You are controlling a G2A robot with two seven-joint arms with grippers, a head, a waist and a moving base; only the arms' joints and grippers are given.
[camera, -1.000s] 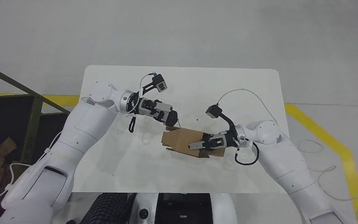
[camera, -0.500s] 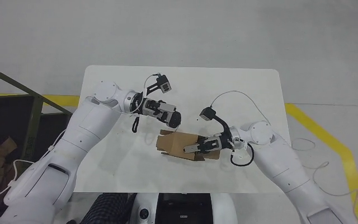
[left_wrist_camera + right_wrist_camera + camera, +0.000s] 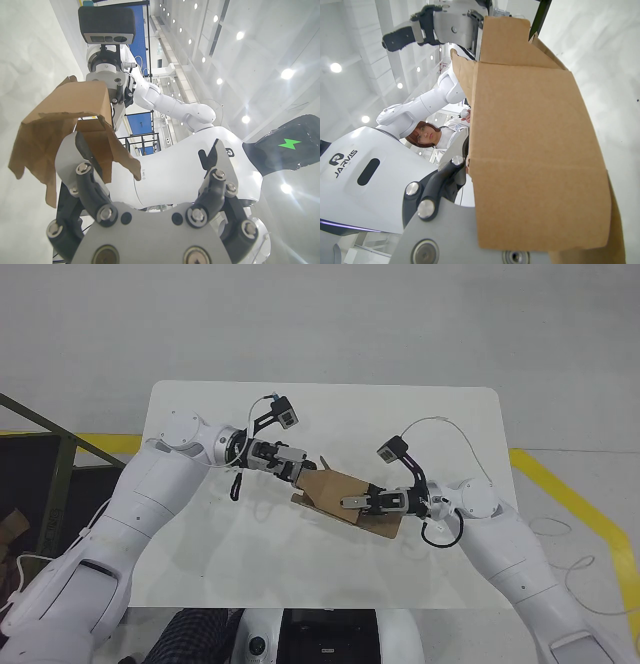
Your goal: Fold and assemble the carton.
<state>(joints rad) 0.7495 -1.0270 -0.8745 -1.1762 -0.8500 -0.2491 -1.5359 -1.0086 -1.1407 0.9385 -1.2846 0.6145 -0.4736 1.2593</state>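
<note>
Carton [image 3: 327, 490] swung away from the near table [image 3: 260, 564] edge and up against your left claw [image 3: 308, 472] in the last half second, carried by the right arm. Right claw [image 3: 350, 502] is pinching one carton wall and holds the box tilted. Left claw is spread wide, with the carton's flapped open end right at its tips. One finger [image 3: 75, 145] sits at the loose flaps, and the other is clear of the cardboard.
</note>
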